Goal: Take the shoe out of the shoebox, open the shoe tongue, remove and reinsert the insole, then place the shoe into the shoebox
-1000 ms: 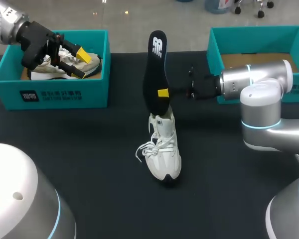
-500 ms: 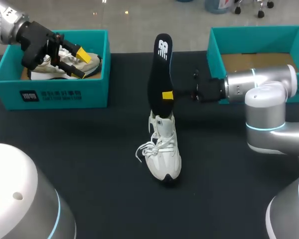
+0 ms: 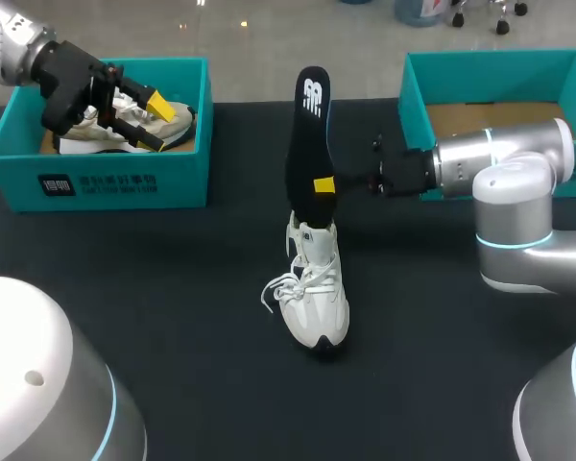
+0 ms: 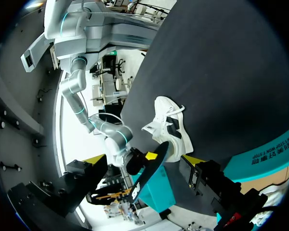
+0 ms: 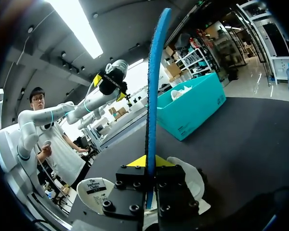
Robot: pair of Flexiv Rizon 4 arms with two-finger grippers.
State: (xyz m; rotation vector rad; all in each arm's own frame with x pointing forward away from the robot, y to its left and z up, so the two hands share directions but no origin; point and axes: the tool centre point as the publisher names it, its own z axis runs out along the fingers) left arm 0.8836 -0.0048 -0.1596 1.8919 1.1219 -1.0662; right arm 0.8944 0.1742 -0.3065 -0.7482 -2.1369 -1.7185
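Note:
A white laced shoe lies in the middle of the black table, toe toward the near edge. A black insole stands upright, its lower end at the shoe's heel opening. My right gripper comes in from the right and is shut on the insole's lower part. In the right wrist view the insole's blue edge rises from between the yellow tips of the right gripper, with the shoe below. My left gripper hangs open over the left teal shoebox, far from the shoe.
The left shoebox holds another light-coloured shoe under the left gripper. A second teal box with a brown floor stands at the back right, behind my right arm. Black table surface lies bare around the white shoe.
My right gripper has shifted the insole slightly to the right and a bit more upright. The left arm and the shoe have kept still.

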